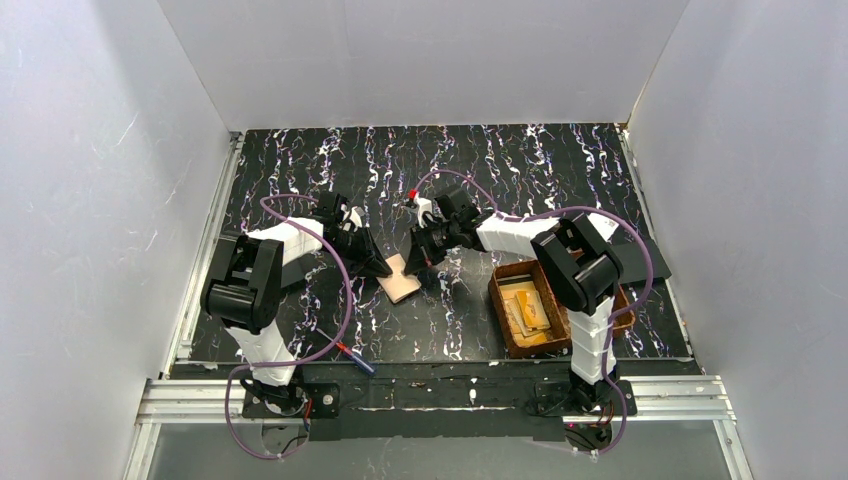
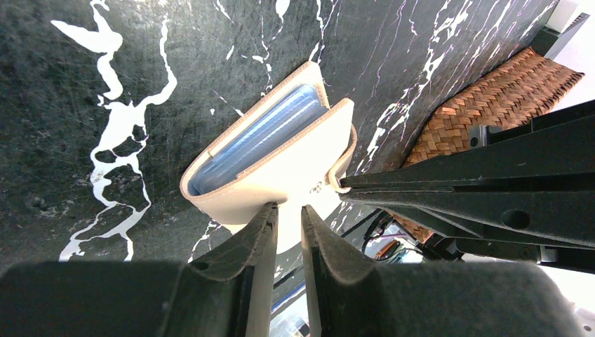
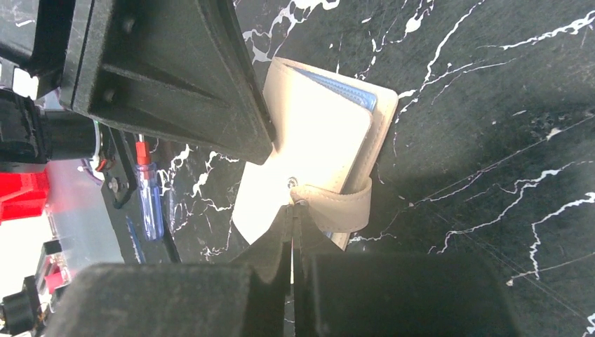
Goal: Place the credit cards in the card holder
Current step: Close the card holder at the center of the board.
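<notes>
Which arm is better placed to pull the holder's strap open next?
Right, probably. The right hand is pinched shut on the strap beside the snap, so it need only pull. The left hand seems to clamp the holder at its cover edge, bracing it.

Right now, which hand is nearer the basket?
Right. The right hand pinches the strap of the holder, on the side facing the basket; the left hand grips the holder's opposite side.
</notes>
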{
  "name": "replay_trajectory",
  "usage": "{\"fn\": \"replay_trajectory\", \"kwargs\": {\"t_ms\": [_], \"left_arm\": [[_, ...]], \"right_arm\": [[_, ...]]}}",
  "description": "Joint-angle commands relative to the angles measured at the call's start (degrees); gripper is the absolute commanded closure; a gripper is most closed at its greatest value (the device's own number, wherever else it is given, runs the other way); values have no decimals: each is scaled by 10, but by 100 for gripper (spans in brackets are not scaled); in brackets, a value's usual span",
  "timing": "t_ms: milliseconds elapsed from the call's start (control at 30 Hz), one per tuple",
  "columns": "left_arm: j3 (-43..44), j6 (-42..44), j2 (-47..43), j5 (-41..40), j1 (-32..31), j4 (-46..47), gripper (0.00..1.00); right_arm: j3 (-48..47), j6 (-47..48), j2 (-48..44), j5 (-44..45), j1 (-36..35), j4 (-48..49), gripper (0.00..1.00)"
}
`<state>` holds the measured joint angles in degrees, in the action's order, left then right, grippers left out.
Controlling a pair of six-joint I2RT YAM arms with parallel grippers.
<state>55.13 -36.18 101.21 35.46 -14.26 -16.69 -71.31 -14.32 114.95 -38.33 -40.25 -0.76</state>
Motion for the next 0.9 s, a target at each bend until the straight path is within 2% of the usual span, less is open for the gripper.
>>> {"fn": "replay_trajectory", "kwargs": {"t_ms": [0, 533, 867], "left_arm": [[-17, 14, 24, -37, -14, -27, 81], [-17, 14, 24, -35, -14, -26, 82], [-18, 14, 25, -35, -14, -25, 82]], "right_arm": [[5, -24, 21, -3, -13, 25, 99], [-19, -4, 31, 15, -26, -19, 99], [-77, 56, 54, 93, -48, -135, 99]]}}
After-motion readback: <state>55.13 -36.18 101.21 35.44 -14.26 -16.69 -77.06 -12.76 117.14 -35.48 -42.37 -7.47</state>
